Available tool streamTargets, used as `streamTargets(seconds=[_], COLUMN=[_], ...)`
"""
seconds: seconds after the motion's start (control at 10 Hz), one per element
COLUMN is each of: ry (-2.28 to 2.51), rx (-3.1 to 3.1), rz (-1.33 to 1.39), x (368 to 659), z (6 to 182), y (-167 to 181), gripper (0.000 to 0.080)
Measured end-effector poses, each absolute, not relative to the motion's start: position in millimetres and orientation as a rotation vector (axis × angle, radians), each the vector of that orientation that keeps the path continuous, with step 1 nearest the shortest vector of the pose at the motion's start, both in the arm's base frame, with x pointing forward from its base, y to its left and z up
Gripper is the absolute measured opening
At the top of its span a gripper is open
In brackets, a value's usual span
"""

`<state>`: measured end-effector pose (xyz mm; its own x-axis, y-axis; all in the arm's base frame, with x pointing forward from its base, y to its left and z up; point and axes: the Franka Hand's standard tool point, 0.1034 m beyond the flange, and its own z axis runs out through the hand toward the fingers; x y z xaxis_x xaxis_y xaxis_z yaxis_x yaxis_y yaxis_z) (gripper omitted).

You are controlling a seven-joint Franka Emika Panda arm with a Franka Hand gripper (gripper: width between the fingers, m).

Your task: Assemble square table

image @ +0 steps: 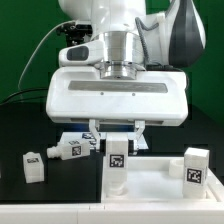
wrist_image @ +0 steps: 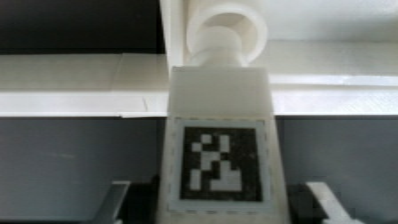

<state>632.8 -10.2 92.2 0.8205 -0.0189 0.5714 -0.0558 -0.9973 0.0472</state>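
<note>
- The pincer (image: 118, 133), partly closed, grips an upright leg (image: 117, 158), its tip at the tabletop's (image: 150, 185) corner socket (wrist_image: 226, 30).
- Next, probably: seat and twist the leg in, keeping it upright.

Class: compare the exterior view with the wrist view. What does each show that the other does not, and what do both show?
Only the exterior view: a loose leg on the dark table at its left, and another leg standing at its right.
Only the wrist view: the round tip at the far end of the tagged leg, against the white slab.
Both: the gripper, that leg between its fingers, and the slab.
</note>
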Motion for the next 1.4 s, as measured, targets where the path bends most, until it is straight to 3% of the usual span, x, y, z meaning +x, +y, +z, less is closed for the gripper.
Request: streamTargets(seconds=[1.4], ry=[-0.043], rx=[2.942], rz=[0.900], x=[619.0], z=[78.9], y=[1.2], gripper=[0.0285])
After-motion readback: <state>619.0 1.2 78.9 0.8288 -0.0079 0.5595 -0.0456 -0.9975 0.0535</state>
